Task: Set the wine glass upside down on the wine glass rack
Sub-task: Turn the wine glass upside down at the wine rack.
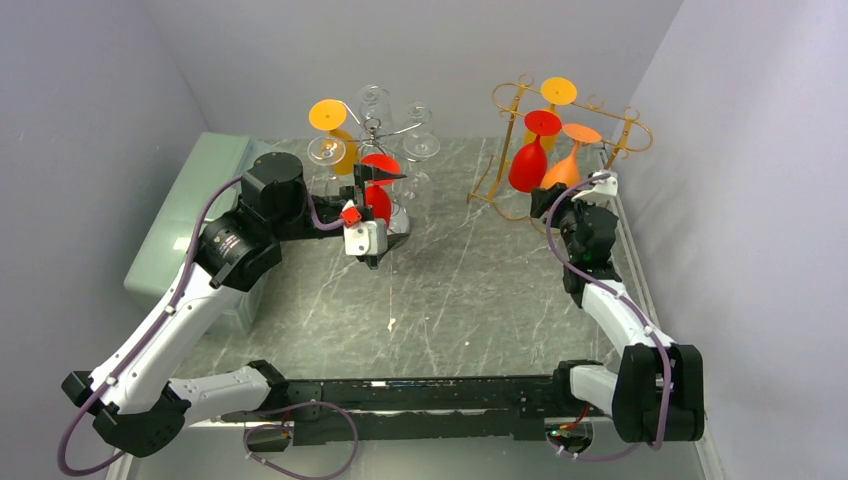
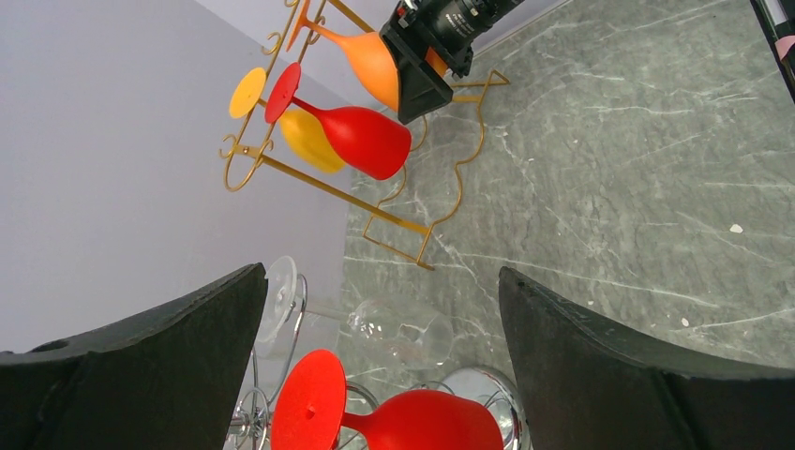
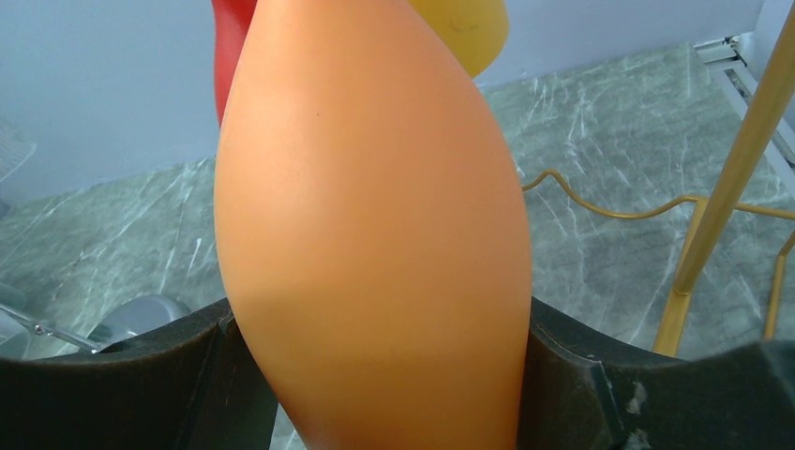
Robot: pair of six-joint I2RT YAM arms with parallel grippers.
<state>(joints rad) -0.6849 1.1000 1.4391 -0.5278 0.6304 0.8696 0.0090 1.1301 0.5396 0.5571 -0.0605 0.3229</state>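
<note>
three glasses (image 1: 528, 165) on gold rack (image 3: 727, 197) | left end effector (image 2: 382, 274) apart | right end effector (image 3: 375, 361) clamps orange glass (image 3: 375, 187)

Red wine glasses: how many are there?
2. One red glass hangs upside down on the gold rack, right; the other red glass is on the silver rack, left. More may be hidden.

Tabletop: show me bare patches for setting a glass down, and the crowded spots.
Bare: the marble tabletop stretch between both arms, in front of the racks; the strip between silver rack and gold rack. Crowded: the silver rack by the open left gripper, the gold rack where the right gripper holds the orange wine glass.
</note>
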